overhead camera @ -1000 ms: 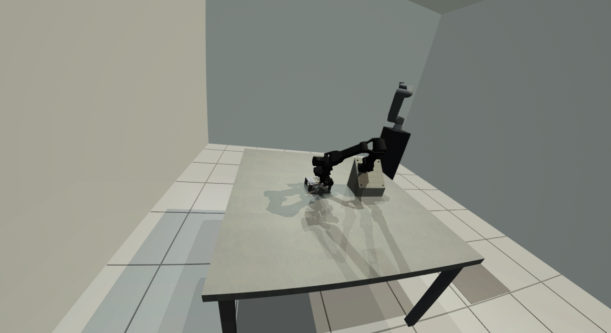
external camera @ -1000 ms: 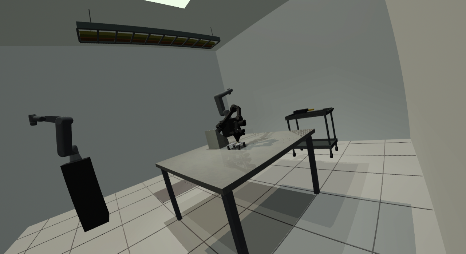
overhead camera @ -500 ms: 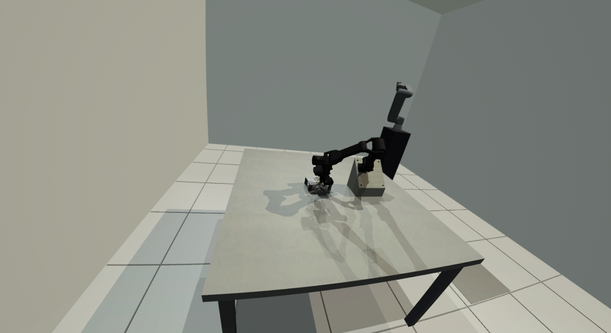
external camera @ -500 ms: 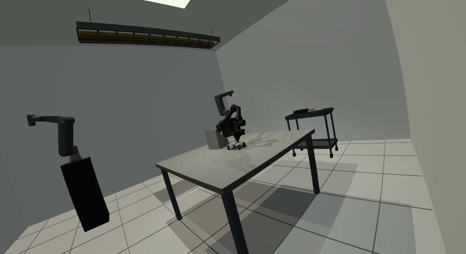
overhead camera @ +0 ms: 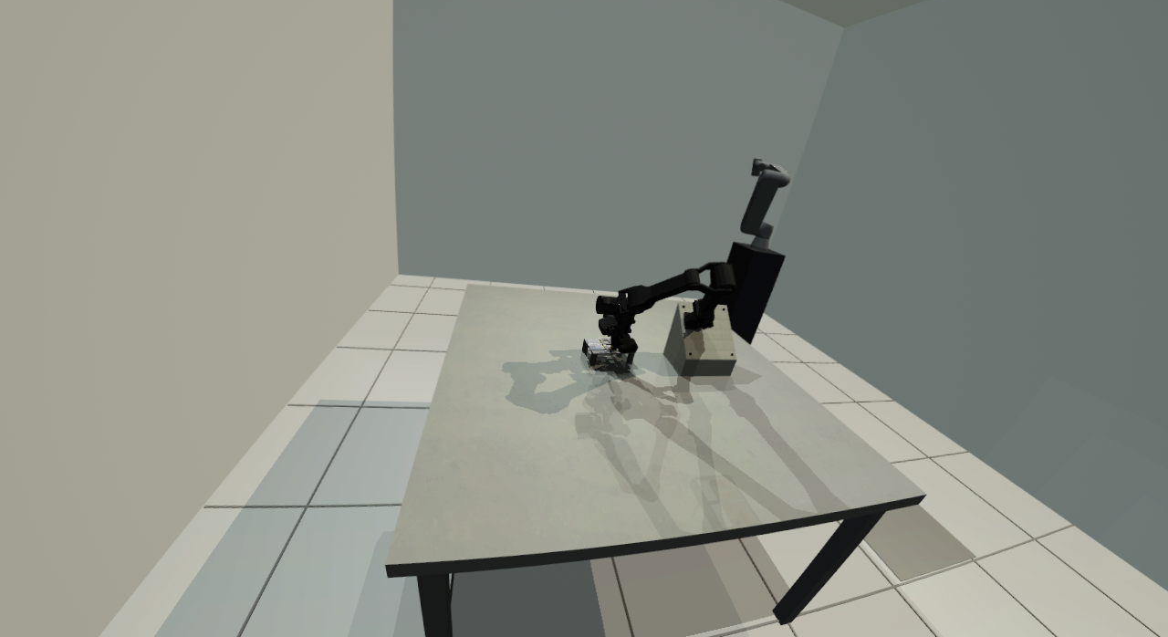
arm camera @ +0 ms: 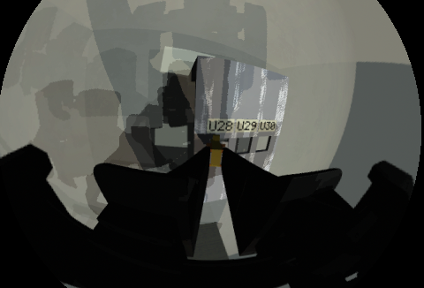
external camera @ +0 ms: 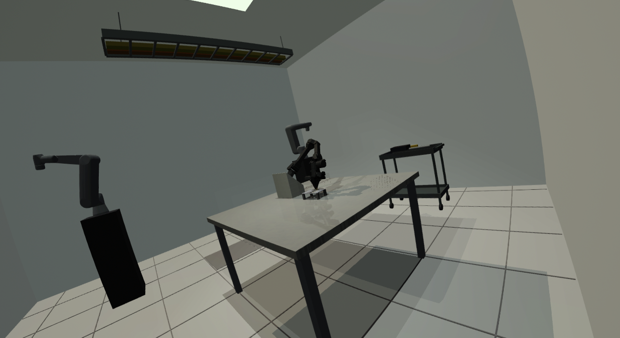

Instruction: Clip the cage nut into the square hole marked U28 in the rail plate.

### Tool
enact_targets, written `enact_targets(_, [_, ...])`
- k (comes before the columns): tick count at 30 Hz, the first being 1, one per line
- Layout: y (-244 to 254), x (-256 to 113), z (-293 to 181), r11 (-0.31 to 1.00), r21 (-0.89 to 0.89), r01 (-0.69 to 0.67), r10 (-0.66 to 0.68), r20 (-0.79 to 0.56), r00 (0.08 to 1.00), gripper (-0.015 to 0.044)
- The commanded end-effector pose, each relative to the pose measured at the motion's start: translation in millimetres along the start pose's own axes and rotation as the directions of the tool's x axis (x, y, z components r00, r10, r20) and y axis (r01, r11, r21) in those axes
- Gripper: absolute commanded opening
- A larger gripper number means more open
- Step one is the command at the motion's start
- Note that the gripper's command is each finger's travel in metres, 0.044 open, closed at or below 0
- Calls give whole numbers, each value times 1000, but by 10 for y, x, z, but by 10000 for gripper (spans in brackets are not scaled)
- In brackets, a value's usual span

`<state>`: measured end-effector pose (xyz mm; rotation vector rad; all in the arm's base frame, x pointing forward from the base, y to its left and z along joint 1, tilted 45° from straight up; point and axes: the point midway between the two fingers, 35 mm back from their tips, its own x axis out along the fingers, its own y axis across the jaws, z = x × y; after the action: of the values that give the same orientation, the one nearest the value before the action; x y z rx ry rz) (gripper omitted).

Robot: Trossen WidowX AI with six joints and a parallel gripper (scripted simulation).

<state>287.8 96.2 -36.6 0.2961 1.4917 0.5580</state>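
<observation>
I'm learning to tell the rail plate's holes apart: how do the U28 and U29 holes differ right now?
The tool holds the brassy nut at the U28 hole, while the U29 hole has nothing at it. The U28 hole is mostly hidden; the U29 hole shows its dark outline. Both sit below printed labels.

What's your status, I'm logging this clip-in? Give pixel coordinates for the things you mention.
Gripper (overhead camera: 624, 363) (external camera: 316, 188) (arm camera: 215, 152) shut on cage nut (arm camera: 215, 157). Nut at U28, seating unclear, fingertips hiding hole. Release still to do.
</observation>
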Motion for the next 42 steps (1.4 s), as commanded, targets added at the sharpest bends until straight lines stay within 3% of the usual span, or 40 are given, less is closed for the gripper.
enact_targets(1, [-1,-1,-3,1000,-2,-12,12,-1,1000,25])
enact_targets(42, [-38,15,-4,995,-3,-101,101,-1,995,25])
